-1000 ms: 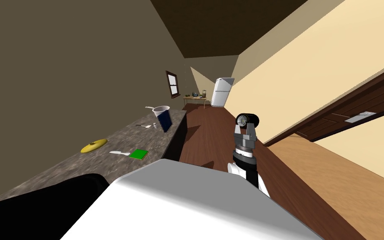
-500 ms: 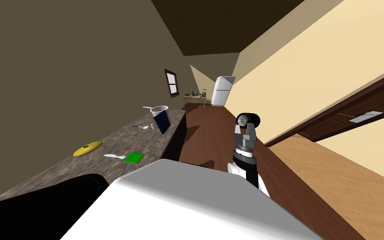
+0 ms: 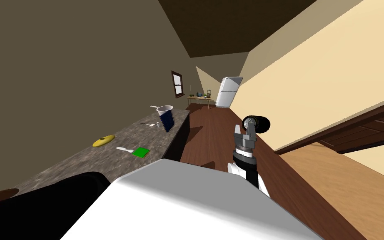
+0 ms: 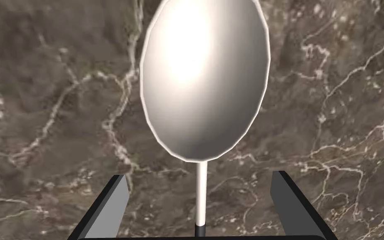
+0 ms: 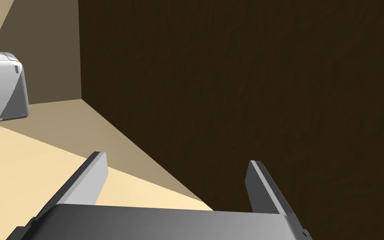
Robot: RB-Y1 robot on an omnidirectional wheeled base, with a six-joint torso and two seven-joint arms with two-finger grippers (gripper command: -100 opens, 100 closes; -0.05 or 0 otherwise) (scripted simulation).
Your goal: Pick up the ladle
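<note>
- Running along the left of the head view, a long table [image 3: 74, 168] with a dark, veined stone top carries a yellow banana-shaped thing [image 3: 103, 141]. A white utensil [image 3: 123, 148] lies just beside a green square [image 3: 140, 152], and further off a blue panel [image 3: 167, 121] stands just beside a white cup [image 3: 165, 110].
- Head view also places the right gripper [image 3: 245, 130], raised over the brown wood floor [image 3: 212, 137], well apart from the table.
- Left wrist view brings close what the head view leaves hidden. The left gripper [image 4: 199, 175] stands wide over the same veined stone. The ladle [image 4: 205, 79], silvery with an oval bowl, is over the table, its thin handle running between the fingers and touching neither.
- Right wrist view settles the right gripper's state: its fingers are spread wide.
</note>
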